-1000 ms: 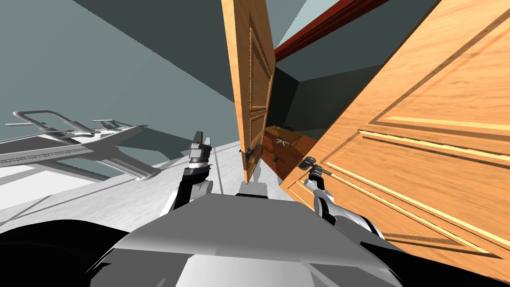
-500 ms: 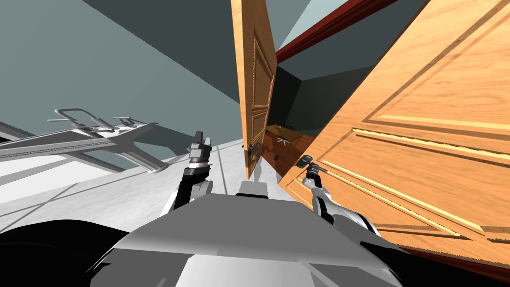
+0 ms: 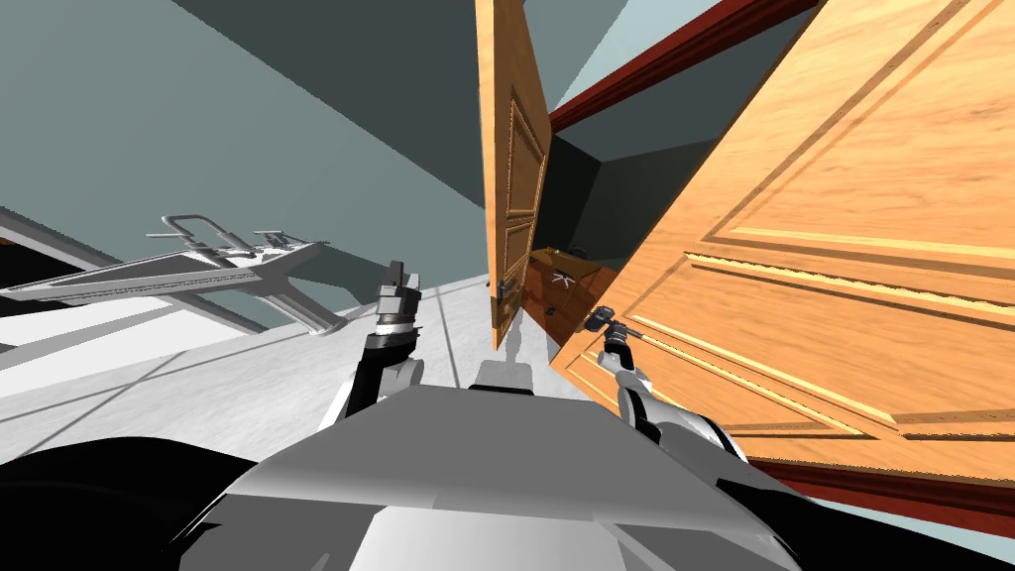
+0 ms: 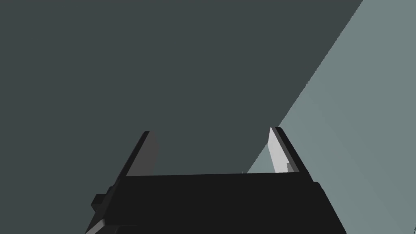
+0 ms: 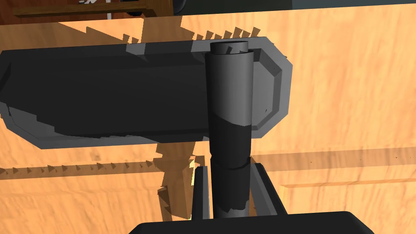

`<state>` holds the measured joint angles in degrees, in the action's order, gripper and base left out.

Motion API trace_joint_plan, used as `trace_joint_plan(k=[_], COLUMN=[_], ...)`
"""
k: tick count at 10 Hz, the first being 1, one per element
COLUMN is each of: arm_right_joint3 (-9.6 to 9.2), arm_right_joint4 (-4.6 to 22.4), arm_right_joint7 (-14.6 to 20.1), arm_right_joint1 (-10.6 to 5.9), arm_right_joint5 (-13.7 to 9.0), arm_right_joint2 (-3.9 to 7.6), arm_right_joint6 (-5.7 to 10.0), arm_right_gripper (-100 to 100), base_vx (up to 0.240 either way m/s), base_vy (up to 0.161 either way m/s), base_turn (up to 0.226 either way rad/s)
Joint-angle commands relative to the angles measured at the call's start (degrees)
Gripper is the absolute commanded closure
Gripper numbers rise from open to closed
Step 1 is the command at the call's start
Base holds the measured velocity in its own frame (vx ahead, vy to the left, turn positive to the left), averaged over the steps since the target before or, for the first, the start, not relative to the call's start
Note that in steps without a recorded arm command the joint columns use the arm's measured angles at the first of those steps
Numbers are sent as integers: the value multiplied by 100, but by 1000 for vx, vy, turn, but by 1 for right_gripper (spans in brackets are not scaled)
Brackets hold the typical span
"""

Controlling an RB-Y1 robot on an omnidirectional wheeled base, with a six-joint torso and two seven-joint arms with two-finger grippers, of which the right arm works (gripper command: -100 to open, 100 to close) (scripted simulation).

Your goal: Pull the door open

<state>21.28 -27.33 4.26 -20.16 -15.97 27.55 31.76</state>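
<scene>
Right gripper (image 5: pixel 229 168) is reaching forward at lower centre, clamping the dark handle (image 5: pixel 229 93) of the orange panelled door (image 3: pixel 843 248) (wood-grained); left gripper (image 4: pixel 211 134) is hovering raised, fingers apart.

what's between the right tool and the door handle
Nothing visible. The right tool is shut directly on the handle, which stands out from the door.

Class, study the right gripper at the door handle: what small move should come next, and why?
Probably draw the right gripper back toward the robot, swinging the wooden door wider: its jaws are shut on the dark handle, and the door stands only partly open.
</scene>
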Motion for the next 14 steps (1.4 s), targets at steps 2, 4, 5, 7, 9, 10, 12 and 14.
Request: trace_joint_plan(k=[2,4,5,7,9,10,12,14], arm_right_joint3=[-61,-127,-151,-271,-405,-469,-527,-627], arm_right_joint4=[-198,-229,-239,-284,-334,-358,-380,-418], arm_right_joint7=[11,23,36,100,171,205,236,289], arm_right_joint1=[56,53,47,21,-9,-24,-37,-59], arm_right_joint5=[31,62,73,129,191,220,247,293], arm_right_joint2=[-71,-126,-133,-167,-204,-223,-239,-267], arm_right_joint6=[-105,-125,-127,-137,-149,-155,-160,-169], arm_right_gripper=[100,100,100,100,100,100,100,100], base_vx=[-145,-97,-217,-221,-177,-199,-178,-91], base_vy=[-22,-9,-30,-15,-29,-36,-38,-6], base_turn=[37,33,60,57,44,66,53,14])
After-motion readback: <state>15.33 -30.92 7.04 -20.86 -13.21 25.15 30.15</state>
